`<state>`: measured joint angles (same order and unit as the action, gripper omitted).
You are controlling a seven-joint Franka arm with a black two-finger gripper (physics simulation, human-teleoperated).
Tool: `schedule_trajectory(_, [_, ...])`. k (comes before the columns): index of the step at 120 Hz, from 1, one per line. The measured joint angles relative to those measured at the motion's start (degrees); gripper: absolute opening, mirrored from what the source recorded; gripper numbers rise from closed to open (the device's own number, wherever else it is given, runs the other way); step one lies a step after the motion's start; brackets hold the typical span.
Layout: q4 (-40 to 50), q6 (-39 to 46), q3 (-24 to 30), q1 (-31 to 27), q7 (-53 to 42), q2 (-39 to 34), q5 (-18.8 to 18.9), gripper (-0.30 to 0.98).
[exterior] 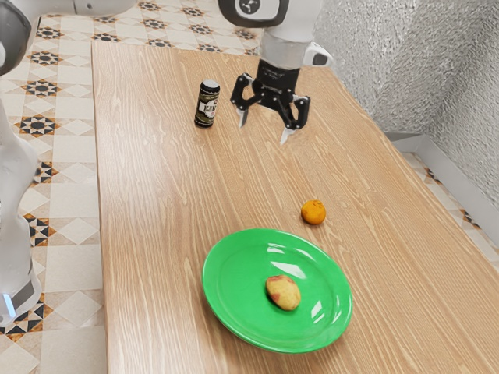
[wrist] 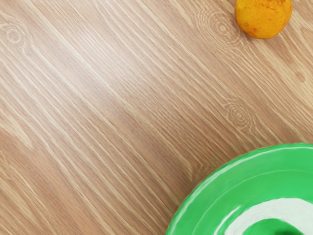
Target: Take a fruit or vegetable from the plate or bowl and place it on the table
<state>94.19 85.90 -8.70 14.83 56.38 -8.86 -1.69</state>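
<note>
My gripper (exterior: 265,134) is held high above the table, open, with nothing between its fingers; it is beyond the plate in the exterior view. A green plate (exterior: 234,273) lies on the table, and on it rests a yellow-and-red fruit (exterior: 283,292), potato-like in shape. An orange (exterior: 313,212) sits on the bare wood just outside the plate's rim. In the wrist view the orange (wrist: 263,15) and part of the green plate (wrist: 215,196) are visible below my hand.
A dark can with a pale label (exterior: 207,104) stands upright on the wooden table (exterior: 156,234), to the exterior view's left of my gripper. A grey textured wall (exterior: 421,70) rises beyond the table's edge at the exterior view's right.
</note>
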Motion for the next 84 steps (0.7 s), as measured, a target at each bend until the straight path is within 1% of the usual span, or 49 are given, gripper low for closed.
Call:
schedule_trajectory(10, [-0.09, -0.01, -0.9, -0.9, 4.93, 0.37, 0.05, 0.69])
schedule_trajectory(17, [-0.1, 0.06, -0.58, -0.96, 8.0, 0.9, -0.04, 0.69])
schedule_trajectory(24, [0.0, 0.36, 1.88, -0.91, 10.78, 1.05, -0.31, 0.69])
schedule_trajectory(30, [0.03, 0.62, 3.84, -0.22, 12.96, 0.87, 0.73, 0.69])
schedule_trajectory(38, [0.06, 0.86, 4.83, 0.01, 15.6, 0.91, 1.8, 0.69])
schedule_trajectory(50, [0.18, 1.02, 6.51, 0.15, 19.04, 2.2, 2.32, 0.69])
schedule_trajectory(58, [-0.16, 1.19, 8.47, 0.21, 21.31, 4.17, 2.58, 0.69])
schedule_trajectory(68, [-1.96, 2.38, 10.68, 0.95, 23.87, 8.28, 2.83, 0.69])
schedule_trajectory(84, [-5.21, 6.38, 11.54, 3.21, 27.32, 15.01, 2.78, 0.69])
